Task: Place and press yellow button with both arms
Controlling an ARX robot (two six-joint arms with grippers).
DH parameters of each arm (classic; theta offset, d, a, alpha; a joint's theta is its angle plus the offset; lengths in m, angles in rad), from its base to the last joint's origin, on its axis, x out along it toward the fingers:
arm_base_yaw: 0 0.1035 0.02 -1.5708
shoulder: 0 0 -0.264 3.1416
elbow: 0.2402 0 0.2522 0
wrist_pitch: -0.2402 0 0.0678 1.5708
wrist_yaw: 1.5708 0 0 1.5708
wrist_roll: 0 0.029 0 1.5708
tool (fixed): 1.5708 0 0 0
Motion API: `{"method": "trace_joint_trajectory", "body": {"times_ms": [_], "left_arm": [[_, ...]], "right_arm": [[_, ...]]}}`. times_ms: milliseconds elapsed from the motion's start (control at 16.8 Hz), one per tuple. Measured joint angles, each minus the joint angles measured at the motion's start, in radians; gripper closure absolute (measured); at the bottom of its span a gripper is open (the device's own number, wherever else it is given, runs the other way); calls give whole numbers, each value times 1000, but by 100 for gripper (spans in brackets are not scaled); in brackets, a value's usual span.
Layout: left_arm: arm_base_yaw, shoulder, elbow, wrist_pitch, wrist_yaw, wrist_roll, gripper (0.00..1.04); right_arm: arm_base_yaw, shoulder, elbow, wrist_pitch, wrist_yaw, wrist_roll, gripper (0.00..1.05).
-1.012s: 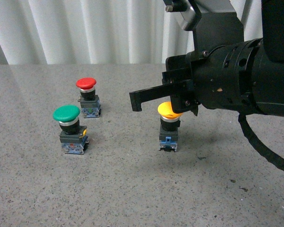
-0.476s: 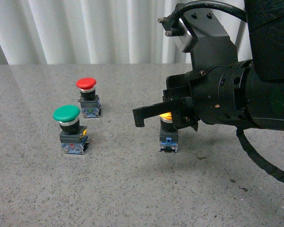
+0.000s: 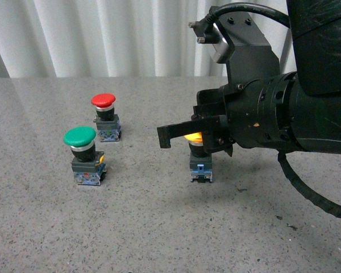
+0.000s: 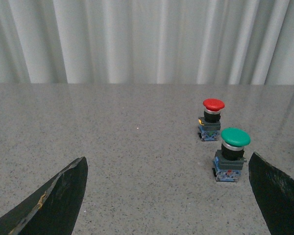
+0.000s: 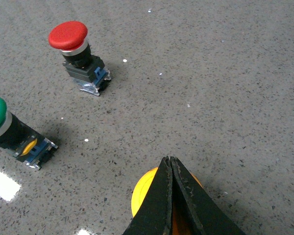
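- Standing upright on the grey speckled table [image 3: 159, 227], the yellow button [image 3: 200, 160] is sitting to the right of the other two buttons and well apart from them.
- The right gripper [image 3: 165, 135] is reaching in from the right, with its black fingers pressed together into one thin edge, as the right wrist view [image 5: 169, 166] is showing.
- Those closed fingers are lying across the top of the yellow cap [image 5: 142, 196] and hiding most of it. I cannot tell whether they are pushing it down.
- The left gripper [image 4: 166, 159] is hanging with its two dark fingers spread wide and nothing between them.
- The green button [image 3: 79, 136] is standing upright nearest the camera on the left, and the red button [image 3: 103, 101] is standing just behind it.
- A white curtain [image 3: 102, 34] is hanging behind the table.
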Motion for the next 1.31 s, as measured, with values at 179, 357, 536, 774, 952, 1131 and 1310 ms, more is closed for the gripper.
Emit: {"method": "trace_joint_trajectory", "body": {"times_ms": [179, 357, 536, 774, 952, 1131, 1310], "left_arm": [[0, 0, 0, 0, 0, 0, 7], [0, 0, 0, 0, 0, 0, 7], [0, 0, 0, 0, 0, 0, 7], [0, 0, 0, 0, 0, 0, 7], [0, 0, 0, 0, 0, 0, 7], [0, 0, 0, 0, 0, 0, 7], [0, 0, 0, 0, 0, 0, 7]], "right_arm": [[-13, 2, 2, -14, 0, 6, 103], [-19, 5, -3, 17, -5, 21, 103], [-32, -19, -29, 124, 27, 68, 103], [-28, -196, -20, 182, 18, 140, 103], [4, -330, -51, 209, -5, 187, 103], [16, -526, -151, 182, 16, 208, 103], [8, -819, -311, -13, 341, 84, 103]]}}
